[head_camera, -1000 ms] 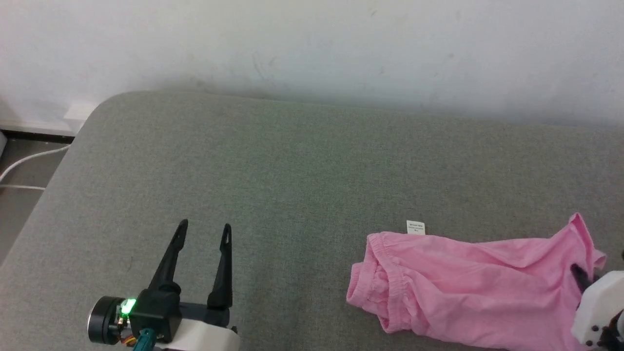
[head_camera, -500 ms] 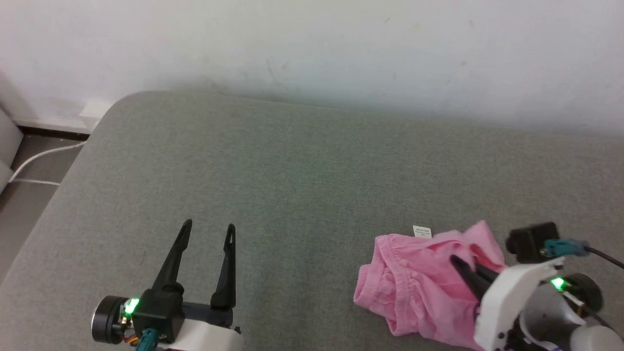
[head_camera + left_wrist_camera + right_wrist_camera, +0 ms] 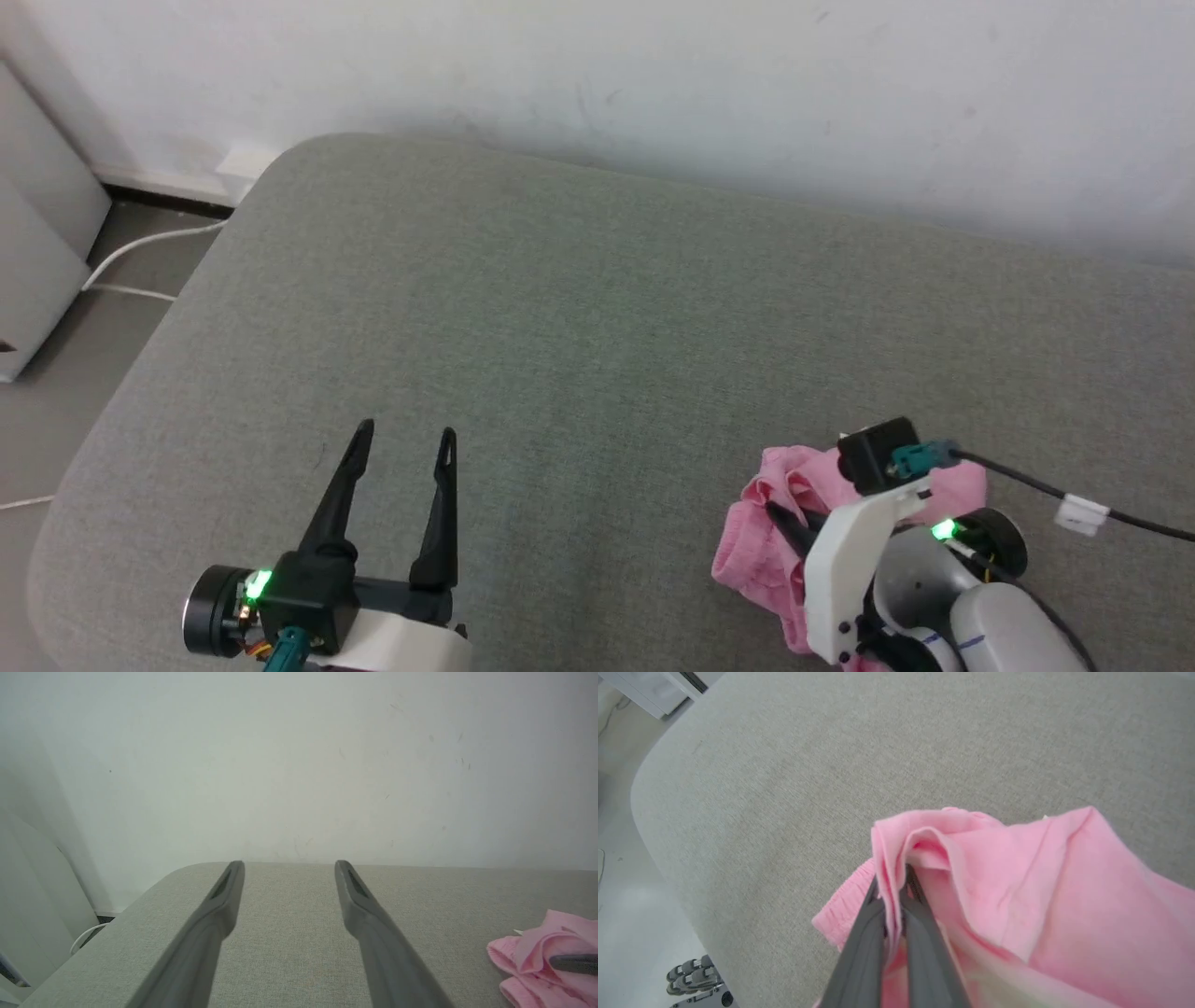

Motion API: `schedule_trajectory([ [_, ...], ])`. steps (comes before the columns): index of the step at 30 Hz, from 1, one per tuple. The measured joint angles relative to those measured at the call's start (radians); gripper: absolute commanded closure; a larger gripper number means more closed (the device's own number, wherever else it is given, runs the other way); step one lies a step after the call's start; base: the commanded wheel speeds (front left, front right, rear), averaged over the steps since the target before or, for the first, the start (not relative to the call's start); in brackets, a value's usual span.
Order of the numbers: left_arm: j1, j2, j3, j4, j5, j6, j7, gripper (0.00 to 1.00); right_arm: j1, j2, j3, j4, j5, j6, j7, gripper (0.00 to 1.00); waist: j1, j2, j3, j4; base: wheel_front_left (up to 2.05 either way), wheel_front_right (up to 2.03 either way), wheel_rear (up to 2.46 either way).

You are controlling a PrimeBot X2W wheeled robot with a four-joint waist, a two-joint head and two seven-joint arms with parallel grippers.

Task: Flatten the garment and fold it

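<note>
The garment (image 3: 761, 551), pink shorts of thin fabric, lies bunched on the grey cushion (image 3: 579, 308) at the lower right. My right gripper (image 3: 777, 515) is shut on a fold of its cloth; in the right wrist view the two fingers pinch a pink edge (image 3: 893, 891) with the rest of the garment (image 3: 1017, 891) draped to the right. My left gripper (image 3: 404, 436) hovers open over bare cushion at the lower left, well apart from the garment (image 3: 542, 956). Its fingers (image 3: 219, 900) hold nothing.
A white wall (image 3: 653, 84) runs behind the cushion. To the left the cushion's rounded edge drops to the floor (image 3: 84, 373), where a white cable (image 3: 140, 247) and a pale cabinet (image 3: 37, 252) stand. A black cable (image 3: 1036, 485) trails from my right wrist.
My right gripper has carried the garment's right end leftward over itself, so the spread shorts are now bunched in a heap. The head camera has turned, shifting the whole picture. The left gripper stayed open.
</note>
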Motion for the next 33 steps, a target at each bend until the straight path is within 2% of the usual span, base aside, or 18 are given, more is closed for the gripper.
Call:
schedule_trajectory([
  [1,0.0,0.0,0.0,0.001,0.0,0.0,0.0,0.0,-0.006,0.0,0.011,0.027,-0.014,0.0,-0.011,0.76,0.0,0.0,0.003,0.005,0.0,0.0,0.0],
  [2,0.0,-0.001,0.0,0.002,0.0,0.0,0.0,0.0,-0.015,0.0,0.025,0.051,-0.025,0.0,-0.022,0.0,0.0,0.0,0.007,0.009,0.0,0.0,0.0],
  [8,-0.001,-0.008,0.0,0.01,0.0,-0.007,0.0,0.0,-0.089,-0.009,0.149,0.145,-0.044,0.0,-0.102,0.0,0.0,0.0,0.025,0.027,0.0,0.0,0.0],
  [14,-0.006,-0.011,0.001,0.017,0.001,-0.007,0.0,0.0,-0.158,-0.051,0.279,0.22,-0.071,0.0,-0.113,0.0,0.0,0.0,0.029,0.023,0.0,0.0,0.0],
  [17,-0.008,-0.012,0.004,0.018,0.002,-0.007,0.0,0.0,-0.176,-0.059,0.293,0.236,-0.07,0.0,-0.142,0.0,-0.0001,0.0,0.025,0.014,0.0,0.0,0.0],
  [22,-0.009,-0.014,0.02,0.017,-0.001,-0.007,0.0,0.0,-0.221,-0.072,0.261,0.216,-0.054,0.0,-0.228,0.0,-0.0001,0.0,0.013,-0.013,0.0,0.0,0.0],
  [27,-0.009,-0.015,0.031,0.013,-0.006,-0.009,0.0,0.0,-0.284,-0.159,0.185,0.168,-0.107,0.0,-0.355,0.0,-0.0001,0.0,-0.004,-0.051,0.0,0.0,0.0],
  [33,-0.008,-0.019,0.048,0.01,-0.024,-0.016,0.0,0.0,-0.306,-0.249,0.021,0.112,-0.222,0.0,-0.544,0.0,-0.0001,0.0,-0.021,-0.105,0.0,0.0,0.0],
])
